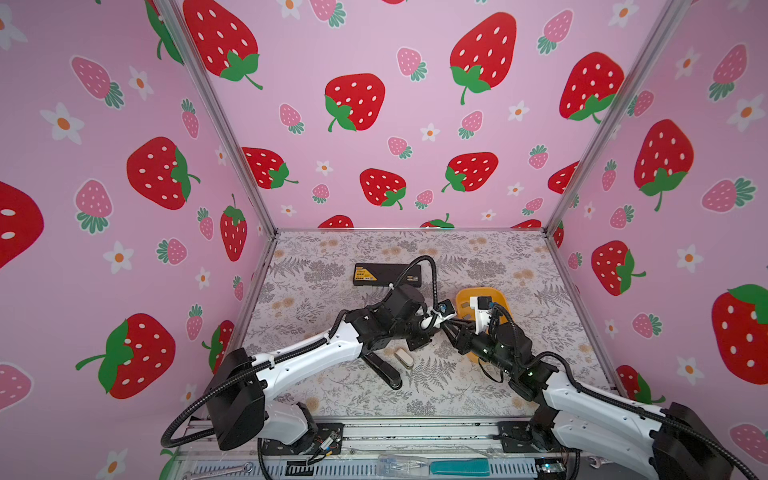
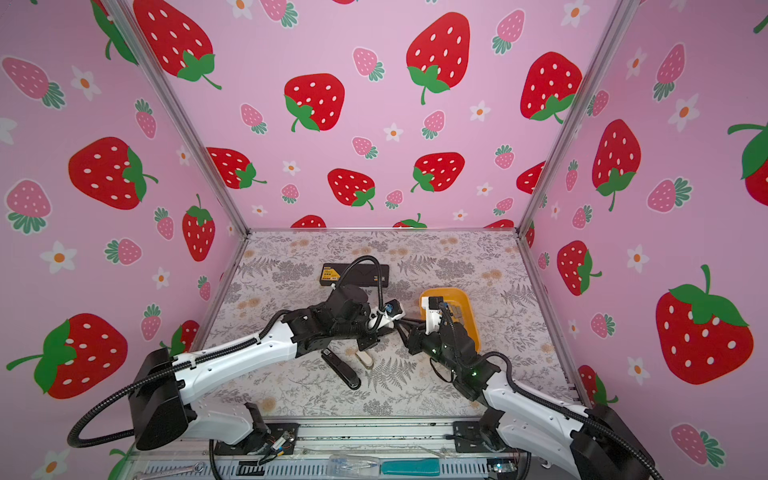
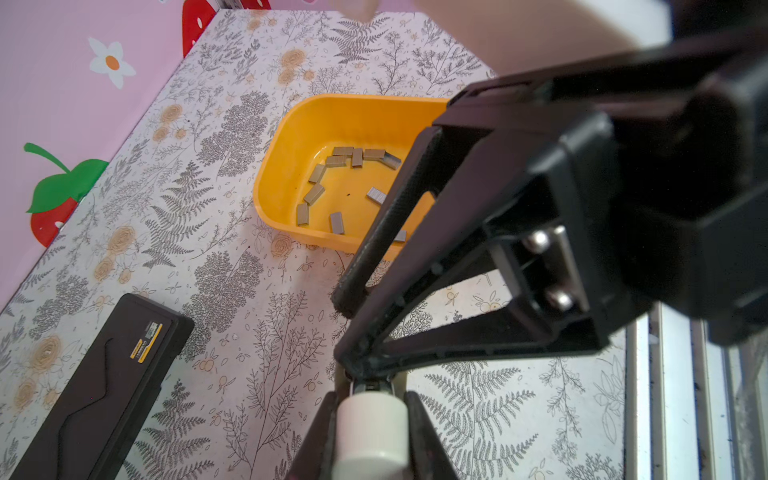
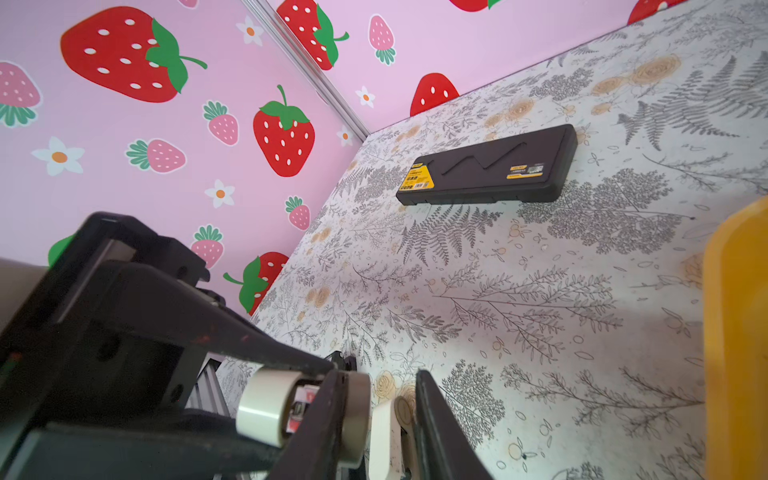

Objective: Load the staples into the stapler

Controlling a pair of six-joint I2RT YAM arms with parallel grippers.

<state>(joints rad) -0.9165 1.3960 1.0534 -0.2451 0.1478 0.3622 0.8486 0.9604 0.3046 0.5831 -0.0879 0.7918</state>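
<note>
My left gripper (image 1: 436,322) (image 3: 372,411) is shut on a small whitish stapler (image 1: 428,323) (image 3: 372,432), held in the air over the middle of the table. My right gripper (image 1: 445,325) (image 4: 378,376) meets the stapler's front end. Its fingers stand apart, with one fingertip (image 3: 353,365) against the stapler's nose. In the right wrist view a gap in the stapler (image 4: 266,407) shows its inside. The staples (image 3: 343,160) lie as several short grey strips in the yellow tray (image 3: 291,145) (image 1: 505,303), behind the right gripper.
A second whitish stapler (image 1: 404,357) and a black stapler (image 1: 384,370) lie on the table under the left arm. A long black case (image 1: 386,274) (image 4: 486,170) lies towards the back. Pink walls close in three sides.
</note>
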